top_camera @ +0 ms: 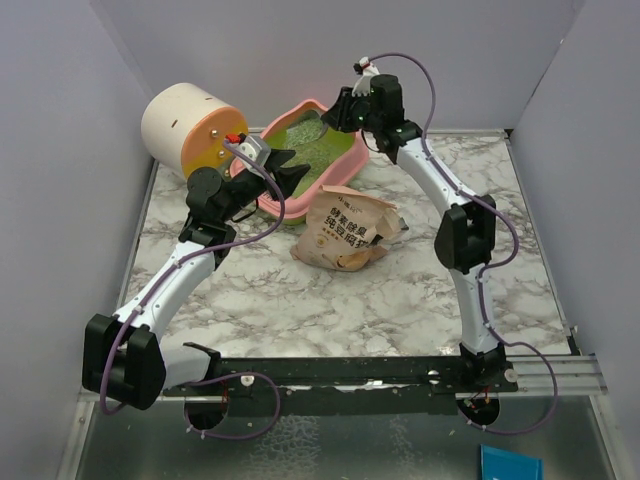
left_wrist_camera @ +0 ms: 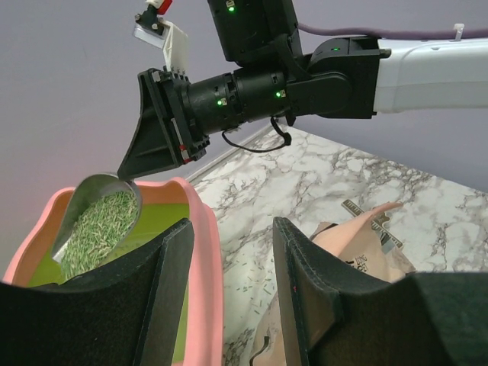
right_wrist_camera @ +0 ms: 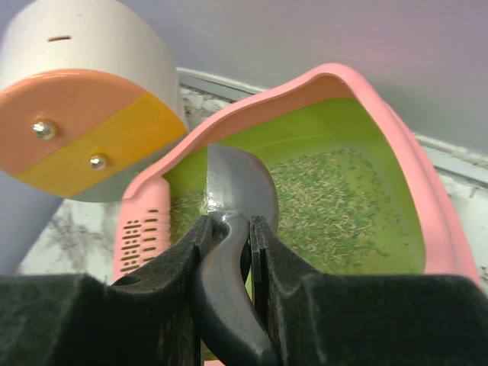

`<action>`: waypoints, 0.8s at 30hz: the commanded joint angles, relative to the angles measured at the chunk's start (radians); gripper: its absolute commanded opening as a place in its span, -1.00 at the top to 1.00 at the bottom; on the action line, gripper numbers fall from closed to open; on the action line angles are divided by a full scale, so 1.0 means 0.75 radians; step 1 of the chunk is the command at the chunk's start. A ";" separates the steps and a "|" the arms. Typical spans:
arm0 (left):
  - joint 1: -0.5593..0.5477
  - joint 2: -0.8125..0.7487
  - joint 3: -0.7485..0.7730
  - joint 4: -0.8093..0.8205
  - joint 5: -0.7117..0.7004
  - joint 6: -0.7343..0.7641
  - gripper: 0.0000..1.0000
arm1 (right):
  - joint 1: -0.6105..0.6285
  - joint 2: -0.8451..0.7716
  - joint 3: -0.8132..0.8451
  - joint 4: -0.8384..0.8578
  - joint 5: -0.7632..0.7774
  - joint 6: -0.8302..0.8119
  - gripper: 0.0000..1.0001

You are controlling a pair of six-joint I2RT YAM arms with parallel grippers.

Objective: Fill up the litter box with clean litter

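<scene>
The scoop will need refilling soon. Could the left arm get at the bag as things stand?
Probably yes. The left gripper is open, gripping nothing, over the rim of the tray, and the bag lies close beside it with nothing between.

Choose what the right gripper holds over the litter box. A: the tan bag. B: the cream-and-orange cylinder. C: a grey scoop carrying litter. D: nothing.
C: the right gripper is shut on the handle of the grey scoop, whose bowl holds clean litter above the litter box.
</scene>
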 commanded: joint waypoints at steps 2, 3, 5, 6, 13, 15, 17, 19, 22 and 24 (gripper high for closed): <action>0.008 -0.004 0.043 -0.005 0.012 0.005 0.02 | 0.059 -0.128 0.062 0.012 0.286 -0.263 0.99; 0.007 -0.003 0.043 -0.006 0.011 0.008 0.02 | 0.069 -0.131 0.064 0.013 0.319 -0.296 0.98; 0.008 -0.002 0.045 -0.010 0.009 0.011 0.02 | 0.090 -0.140 0.067 0.017 0.399 -0.380 0.98; 0.008 -0.002 0.046 -0.012 0.011 0.012 0.02 | 0.103 -0.145 0.067 0.021 0.431 -0.425 0.99; 0.008 0.003 0.049 -0.019 0.011 0.014 0.02 | 0.192 -0.253 -0.073 0.152 0.670 -0.765 0.99; 0.008 0.008 0.051 -0.021 0.016 0.014 0.01 | 0.194 -0.306 -0.146 0.198 0.703 -0.804 0.99; 0.008 0.013 0.054 -0.022 0.018 0.011 0.01 | 0.195 -0.368 -0.233 0.252 0.739 -0.838 0.99; 0.007 0.019 0.053 -0.023 0.021 0.011 0.01 | 0.195 -0.437 -0.319 0.302 0.805 -0.873 0.98; 0.008 0.040 0.056 -0.025 0.038 0.014 -0.03 | 0.192 -0.543 -0.428 0.316 0.891 -0.886 0.99; 0.008 0.061 0.065 -0.029 0.071 0.013 -0.08 | 0.190 -0.628 -0.509 0.307 0.942 -0.883 0.98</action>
